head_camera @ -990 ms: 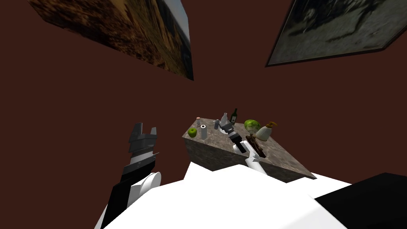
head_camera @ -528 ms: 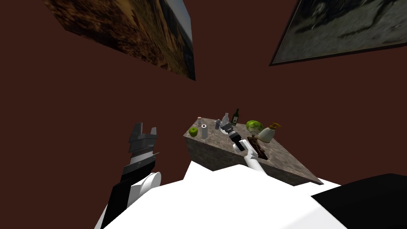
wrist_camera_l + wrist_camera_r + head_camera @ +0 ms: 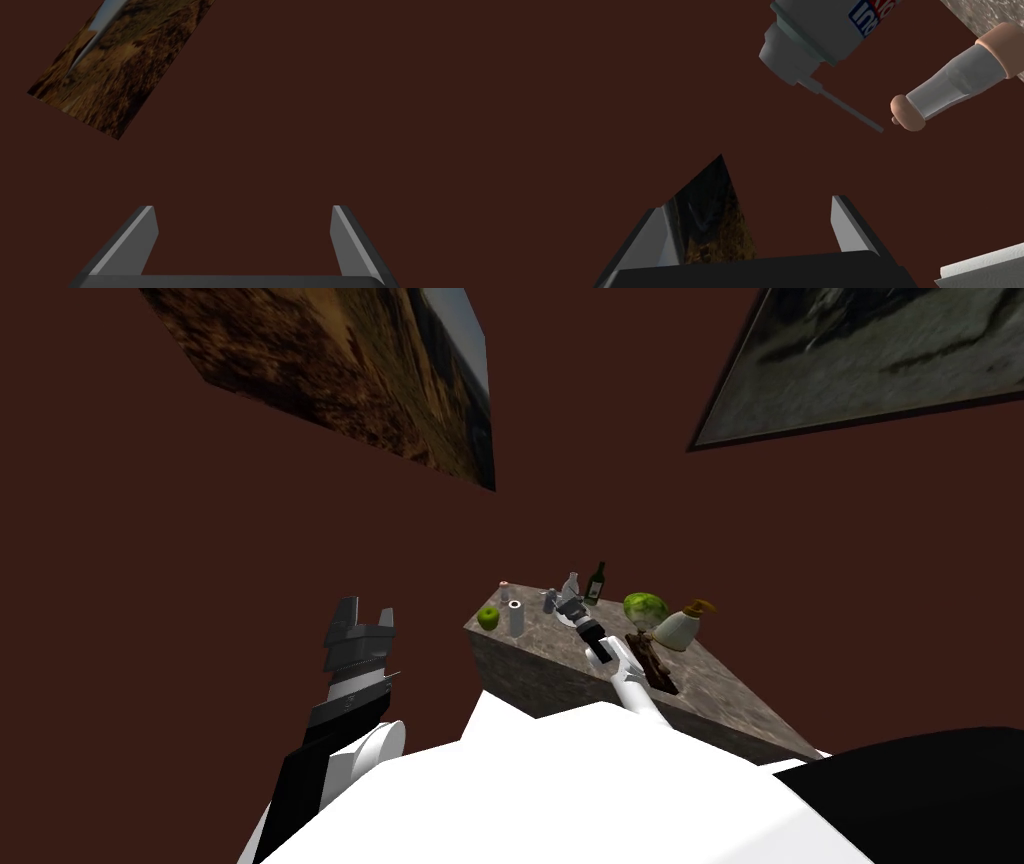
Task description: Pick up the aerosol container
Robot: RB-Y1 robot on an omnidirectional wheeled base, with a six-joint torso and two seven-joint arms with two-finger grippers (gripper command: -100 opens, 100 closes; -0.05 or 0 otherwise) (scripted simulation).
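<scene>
The room has a dark red-brown wall (image 3: 180, 588) with two pictures on it, a brown picture (image 3: 350, 368) and a grey picture (image 3: 880, 358). A stone-topped table (image 3: 705, 680) stands by the wall. On it I count one green apple (image 3: 487, 617), one paper roll (image 3: 515, 618), one spray can (image 3: 549, 601), one leafy green ball (image 3: 645, 608), one soap pump (image 3: 685, 628) and three bottles: a small peach-capped bottle (image 3: 504, 588), a clear bottle (image 3: 572, 584) and a dark green bottle (image 3: 597, 584). The spray can stands between the paper roll and the clear bottle. The right gripper (image 3: 747, 205) is just beside it, fingers spread, holding nothing. The left gripper (image 3: 241, 207) is off to the side of the table, fingers spread too. Since a moment ago the robot's head has turned a little; the things on the table have kept their places.
</scene>
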